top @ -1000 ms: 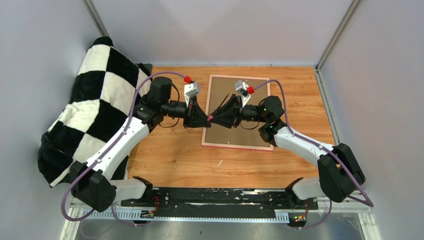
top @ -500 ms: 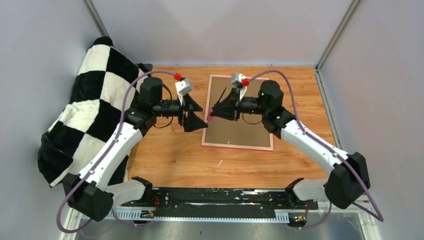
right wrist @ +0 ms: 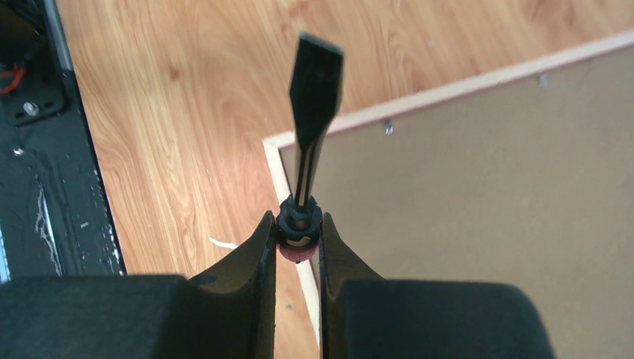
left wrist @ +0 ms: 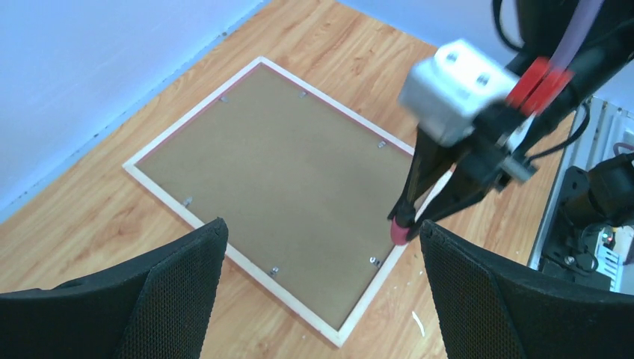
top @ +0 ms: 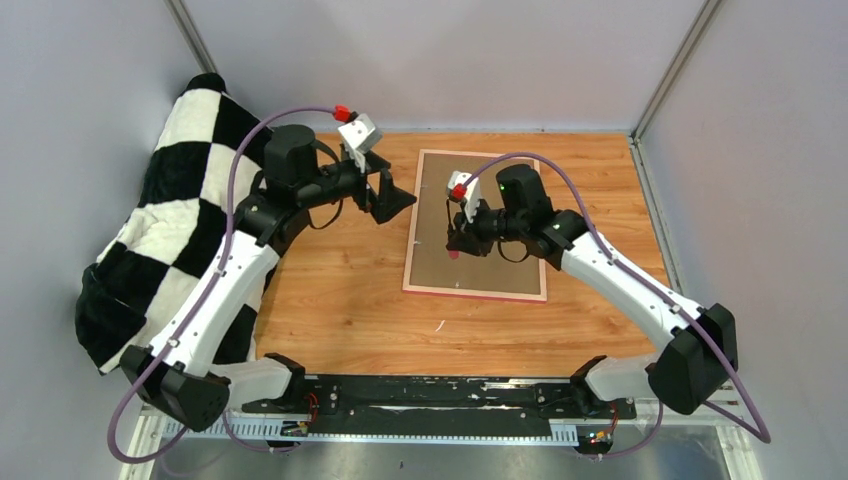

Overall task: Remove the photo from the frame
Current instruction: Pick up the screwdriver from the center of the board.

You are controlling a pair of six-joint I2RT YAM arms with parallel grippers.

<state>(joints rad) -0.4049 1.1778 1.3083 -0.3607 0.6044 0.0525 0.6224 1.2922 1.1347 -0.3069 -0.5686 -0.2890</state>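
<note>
The frame (top: 475,293) lies face down on the wooden table, its brown backing board (top: 490,265) up, so the photo is hidden. Small metal tabs (left wrist: 274,271) hold the board along the frame's inner edge (left wrist: 247,262). My right gripper (top: 455,245) is shut on the red handle (right wrist: 297,252) of a flat-bladed screwdriver (right wrist: 314,90), which hangs over the frame's near left edge (right wrist: 448,88). My left gripper (top: 390,197) stands open and empty, raised left of the frame. In the left wrist view the open left gripper (left wrist: 321,228) looks across the frame at a slant.
A black-and-white checkered blanket (top: 190,210) is heaped at the table's left edge. Grey walls close in the far and right sides. A small white scrap (top: 438,325) lies on the wood in front of the frame. The arms' base rail (top: 430,395) runs along the near edge.
The left gripper let go of the screwdriver, opened wide and drew back to the far left. The right gripper closed on the handle and swung the tool over the frame's left part.
</note>
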